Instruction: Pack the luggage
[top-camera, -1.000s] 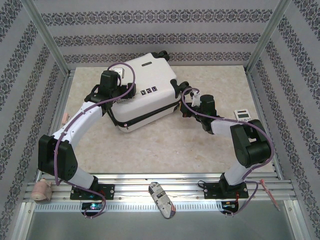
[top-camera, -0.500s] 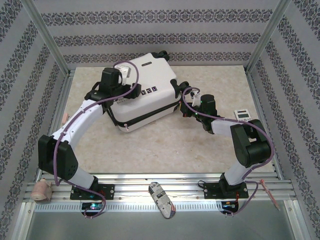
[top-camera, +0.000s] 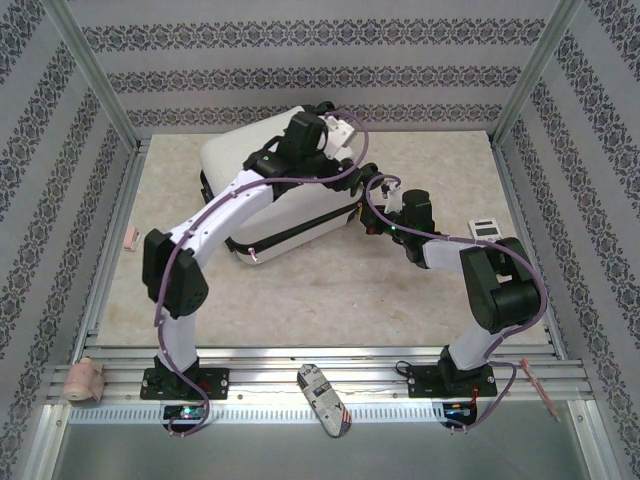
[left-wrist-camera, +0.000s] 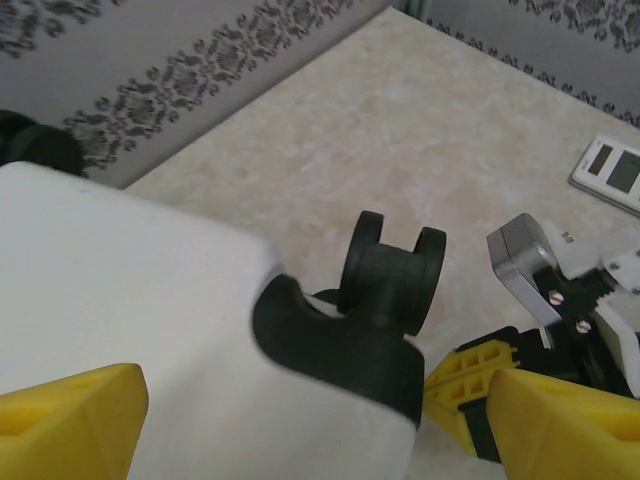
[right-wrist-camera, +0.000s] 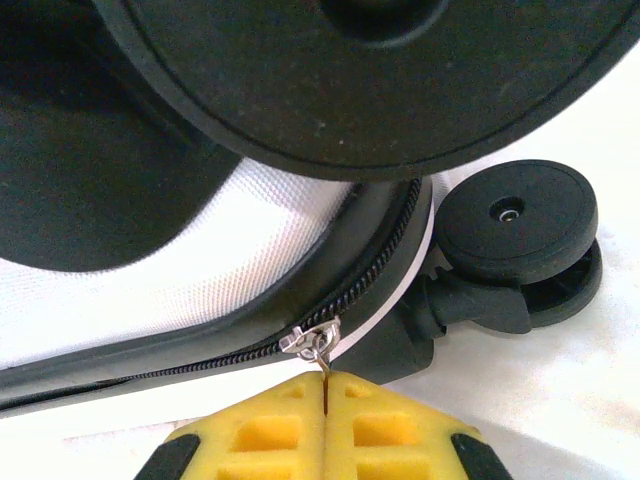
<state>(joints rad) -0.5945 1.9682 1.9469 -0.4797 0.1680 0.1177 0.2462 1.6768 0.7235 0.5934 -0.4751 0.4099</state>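
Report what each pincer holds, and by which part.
Right pincer pinches the luggage by its zipper pull, near a wheel. Left pincer is open above the luggage, holding nothing.

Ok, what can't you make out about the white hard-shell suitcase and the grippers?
Top view: inside of the white hard-shell suitcase, hidden by its shell.
Right wrist view: end of the metal zipper pull, buried in the shut right gripper.
Left wrist view: open left gripper, fingers cut by the bottom edge.
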